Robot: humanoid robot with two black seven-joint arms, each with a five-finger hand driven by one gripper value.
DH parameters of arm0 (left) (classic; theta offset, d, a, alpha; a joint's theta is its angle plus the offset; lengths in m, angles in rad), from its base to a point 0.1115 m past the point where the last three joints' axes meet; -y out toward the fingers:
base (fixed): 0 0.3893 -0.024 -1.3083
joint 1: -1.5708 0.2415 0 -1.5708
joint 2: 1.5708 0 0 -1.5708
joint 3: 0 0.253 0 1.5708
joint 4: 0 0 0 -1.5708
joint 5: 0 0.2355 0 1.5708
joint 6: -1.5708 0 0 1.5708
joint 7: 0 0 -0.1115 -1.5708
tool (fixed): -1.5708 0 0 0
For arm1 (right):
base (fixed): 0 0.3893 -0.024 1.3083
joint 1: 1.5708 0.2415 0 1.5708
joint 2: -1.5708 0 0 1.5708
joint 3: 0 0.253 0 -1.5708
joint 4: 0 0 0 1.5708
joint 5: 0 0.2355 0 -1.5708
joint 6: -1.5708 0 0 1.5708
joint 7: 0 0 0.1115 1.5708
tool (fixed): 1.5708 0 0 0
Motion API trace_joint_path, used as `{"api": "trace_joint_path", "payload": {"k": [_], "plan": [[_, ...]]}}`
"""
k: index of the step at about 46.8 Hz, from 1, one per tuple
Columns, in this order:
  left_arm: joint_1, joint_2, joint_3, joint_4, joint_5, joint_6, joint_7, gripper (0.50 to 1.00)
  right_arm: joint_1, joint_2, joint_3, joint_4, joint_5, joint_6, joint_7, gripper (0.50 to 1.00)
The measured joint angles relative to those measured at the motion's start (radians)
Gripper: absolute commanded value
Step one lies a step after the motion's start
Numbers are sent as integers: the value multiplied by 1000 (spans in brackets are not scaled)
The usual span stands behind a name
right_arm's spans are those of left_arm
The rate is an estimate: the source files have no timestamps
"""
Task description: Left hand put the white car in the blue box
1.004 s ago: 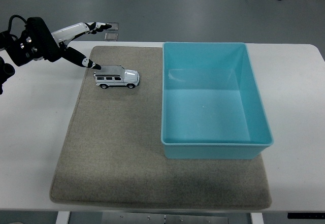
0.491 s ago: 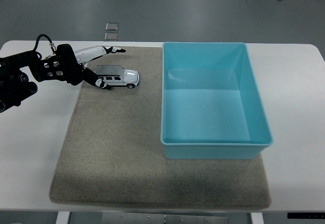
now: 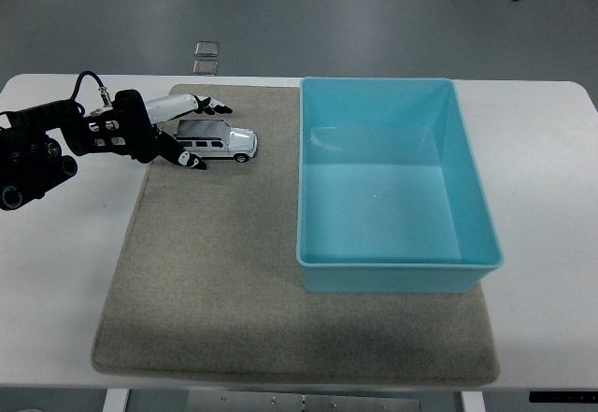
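A white car [image 3: 222,144] with dark windows, a light blue box [image 3: 392,184], a grey-beige mat [image 3: 215,272], and a white table [image 3: 65,244] are seen.

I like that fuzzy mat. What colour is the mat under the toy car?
The mat is greyish beige, plain with no pattern, seen best in the head view.

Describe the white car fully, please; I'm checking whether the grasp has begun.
The white car is a small toy SUV, glossy white with dark windows and black wheels, its material unclear. It stands upright on its wheels on the grey mat, nose pointing right toward the blue box, and apart from it. The left hand is at its rear end, fingers reaching along both sides; whether they touch it cannot be told.
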Motion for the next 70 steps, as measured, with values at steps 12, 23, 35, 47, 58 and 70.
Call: {"api": "trace_joint_path", "payload": {"k": [12,23,35,47,58,70], "plan": [[-2,2,1,0,39,-1,0,500,0,0,0,0,0,0,0,936],[-34,11,-1,-13,43,-7,0,500,0,0,0,0,0,0,0,936],[-163,64,-1,31,16,-138,-5,500,0,0,0,0,0,0,0,936],[-278,83,-12,-82,26,-238,-13,500,0,0,0,0,0,0,0,936],[-388,75,-15,-250,32,-283,-10,500,0,0,0,0,0,0,0,936],[-416,-76,-2,-257,42,-280,3,500,0,0,0,0,0,0,0,936]]}}
